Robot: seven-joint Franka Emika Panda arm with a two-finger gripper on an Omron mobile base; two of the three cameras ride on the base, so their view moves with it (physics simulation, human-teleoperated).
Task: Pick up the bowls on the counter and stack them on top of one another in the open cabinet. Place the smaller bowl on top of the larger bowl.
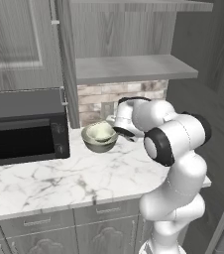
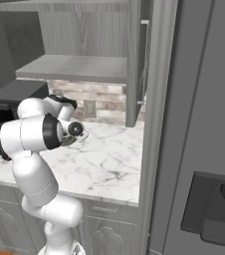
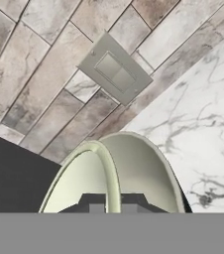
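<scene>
While fingers (image 3: 113, 203) pinch rim, larger bowl (image 1: 99, 136) mouth-up, approx level

White arm (image 1: 176, 163) folded forward, wrist bent low, claw (image 3: 113, 201) pinched closed

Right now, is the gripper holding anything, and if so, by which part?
Yes. The gripper is shut on the rim of the smaller bowl, one fingertip inside the wall and one outside, on the side nearest the arm.

Lettering: none legible.
No text, label, brand or number reads on the microwave (image 1: 25, 126), the wall plate (image 3: 115, 68), or the refrigerator panel (image 2: 211, 209).
</scene>
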